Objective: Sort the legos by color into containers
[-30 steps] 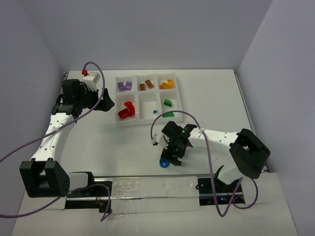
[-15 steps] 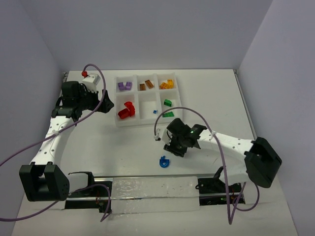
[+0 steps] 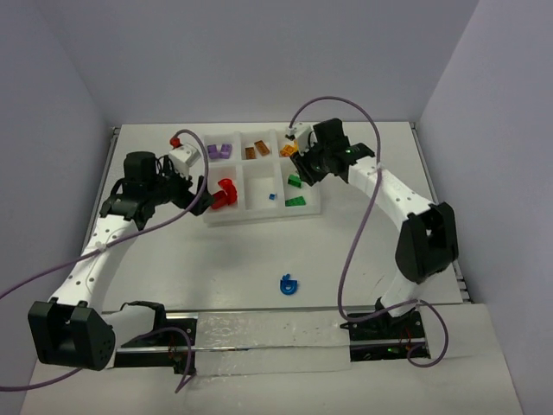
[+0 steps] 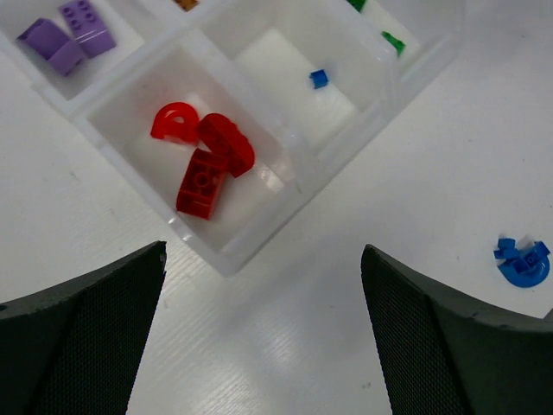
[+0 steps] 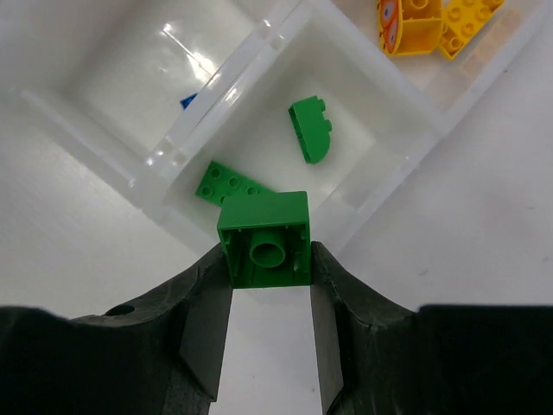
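Nearest me, a blue curved piece lies alone on the counter, about midway along its near edge. Beyond it, the left arm hangs over the near-left corner of the white tray. The left jaws are spread as wide as they go and are empty. Just past them is the compartment with three red pieces, and the middle near compartment holds one tiny blue brick.

Farther back, the right arm reaches over the tray's right end. The right jaws are closed partway on a green brick, gripping two opposite side walls. The brick is square, so it has no long axis. Its hollow underside faces the wrist camera and its studs point down at the tray. It hangs over the rim of the near-right compartment, where a flat green plate and a curved green piece lie. Yellow-orange pieces sit in the far-right compartment.

A second ago the right arm was down by the blue curved piece with its jaws wider. It has since swung across to the tray. The blue curved piece has not moved.
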`<move>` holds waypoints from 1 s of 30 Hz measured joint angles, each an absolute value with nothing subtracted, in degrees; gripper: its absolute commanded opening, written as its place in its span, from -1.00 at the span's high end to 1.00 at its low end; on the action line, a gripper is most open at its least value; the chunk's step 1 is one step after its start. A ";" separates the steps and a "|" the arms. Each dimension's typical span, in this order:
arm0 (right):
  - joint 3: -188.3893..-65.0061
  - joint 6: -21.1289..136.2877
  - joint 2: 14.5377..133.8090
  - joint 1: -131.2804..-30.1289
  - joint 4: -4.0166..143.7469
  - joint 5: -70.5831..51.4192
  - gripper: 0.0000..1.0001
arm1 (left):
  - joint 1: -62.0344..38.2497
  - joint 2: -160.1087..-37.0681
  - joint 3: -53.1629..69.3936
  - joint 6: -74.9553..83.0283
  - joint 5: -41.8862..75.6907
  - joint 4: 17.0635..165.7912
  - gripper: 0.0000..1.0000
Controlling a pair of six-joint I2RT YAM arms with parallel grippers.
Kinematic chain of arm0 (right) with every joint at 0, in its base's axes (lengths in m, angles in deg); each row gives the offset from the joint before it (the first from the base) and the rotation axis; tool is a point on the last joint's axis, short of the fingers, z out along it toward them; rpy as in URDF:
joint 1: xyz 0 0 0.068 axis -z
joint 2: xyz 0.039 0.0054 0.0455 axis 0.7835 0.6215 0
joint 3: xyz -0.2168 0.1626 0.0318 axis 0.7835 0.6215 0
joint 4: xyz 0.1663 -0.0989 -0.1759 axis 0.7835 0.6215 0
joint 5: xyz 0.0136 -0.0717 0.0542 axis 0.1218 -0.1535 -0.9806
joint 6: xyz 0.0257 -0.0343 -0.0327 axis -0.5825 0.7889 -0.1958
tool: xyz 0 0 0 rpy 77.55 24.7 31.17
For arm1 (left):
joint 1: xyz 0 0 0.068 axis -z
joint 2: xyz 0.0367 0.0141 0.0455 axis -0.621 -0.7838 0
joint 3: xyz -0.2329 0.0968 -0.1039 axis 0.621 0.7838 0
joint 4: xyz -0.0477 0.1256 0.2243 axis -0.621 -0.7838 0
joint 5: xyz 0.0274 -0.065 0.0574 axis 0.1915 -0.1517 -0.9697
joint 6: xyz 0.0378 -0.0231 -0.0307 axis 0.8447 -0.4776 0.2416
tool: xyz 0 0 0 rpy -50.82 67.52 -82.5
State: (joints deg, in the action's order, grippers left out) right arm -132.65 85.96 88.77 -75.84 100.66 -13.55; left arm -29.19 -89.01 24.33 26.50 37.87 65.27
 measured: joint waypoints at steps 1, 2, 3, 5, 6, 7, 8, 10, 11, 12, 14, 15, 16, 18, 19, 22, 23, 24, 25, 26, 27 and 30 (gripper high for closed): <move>-133.66 85.49 90.93 -75.73 100.23 -13.57 0.96 | -28.07 -88.91 24.47 26.96 37.77 65.24 -0.98; -134.31 85.02 92.91 -75.67 100.31 -13.59 0.91 | -27.12 -88.87 24.55 27.43 37.56 65.13 -0.98; -134.94 84.65 94.66 -75.64 100.63 -13.63 0.85 | -26.43 -88.87 24.59 27.91 37.25 65.03 -0.98; -136.35 83.97 98.12 -75.63 100.62 -13.38 0.74 | -25.17 -88.87 24.67 28.73 36.90 65.00 -0.99; -136.95 83.63 99.59 -75.63 100.54 -13.27 0.69 | -24.57 -88.85 24.81 29.14 36.88 64.99 -0.98; -137.59 83.37 101.04 -75.63 100.48 -12.93 0.56 | -23.97 -88.81 25.14 29.66 36.96 65.01 -0.98; -138.05 83.11 102.16 -75.63 100.44 -12.72 0.27 | -23.41 -88.64 25.68 30.17 37.22 64.99 -0.98; -138.67 82.64 103.78 -75.63 100.37 -12.32 -0.06 | -22.05 -88.02 27.21 31.52 38.18 65.03 -0.99; -138.98 82.31 104.31 -75.63 100.48 -12.14 -0.19 | -21.37 -87.35 28.38 32.50 38.74 65.07 -0.98; -139.48 81.94 104.91 -75.63 100.55 -12.04 -0.34 | -20.42 -86.27 29.89 33.50 39.31 65.07 -0.99; -140.72 81.45 105.83 -75.65 100.61 -11.93 -0.48 | -18.16 -83.58 32.97 35.84 40.63 64.95 -0.99; -141.33 81.23 106.12 -75.65 100.59 -11.88 -0.52 | -16.98 -82.24 34.36 37.12 41.32 64.74 -0.98; -141.83 81.10 106.33 -75.65 100.56 -11.84 -0.59 | -16.07 -81.29 35.24 38.14 41.98 64.32 -0.98; -142.46 80.65 106.41 -75.68 100.60 -11.80 -0.63 | -14.84 -80.53 35.81 40.14 43.13 63.55 -0.97; -142.67 80.47 106.41 -75.70 100.61 -11.79 -0.65 | -14.52 -80.54 35.82 40.99 43.50 63.43 -0.96; -143.10 79.97 106.40 -75.72 100.75 -11.83 -0.74 | -13.30 -81.01 35.79 42.62 43.93 63.48 -0.93; -143.25 79.71 106.31 -75.72 101.06 -11.87 -0.88 | -12.55 -81.37 35.79 42.96 43.91 63.56 -0.92; -143.29 79.32 105.96 -75.71 101.35 -12.01 -0.97 | -11.43 -81.77 35.79 43.14 43.74 63.62 -0.91; -143.31 78.91 105.43 -75.64 101.73 -12.26 -1.00 | -10.10 -82.31 35.78 43.28 43.45 63.73 -0.89; -143.31 78.47 104.60 -75.52 102.18 -12.66 -1.00 | -8.35 -83.08 35.70 43.38 42.95 63.89 -0.89; -143.31 77.92 103.45 -75.42 102.60 -13.12 -1.00 | -6.13 -83.99 35.51 43.45 42.32 64.03 -0.90; -142.27 76.63 97.14 -74.47 103.00 -15.32 -1.00 | 1.21 -88.00 34.95 43.95 40.37 64.31 -0.94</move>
State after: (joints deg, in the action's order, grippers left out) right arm -142.27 76.63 97.14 -74.47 103.00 -15.32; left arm 1.21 -88.00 34.95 43.95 40.37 64.31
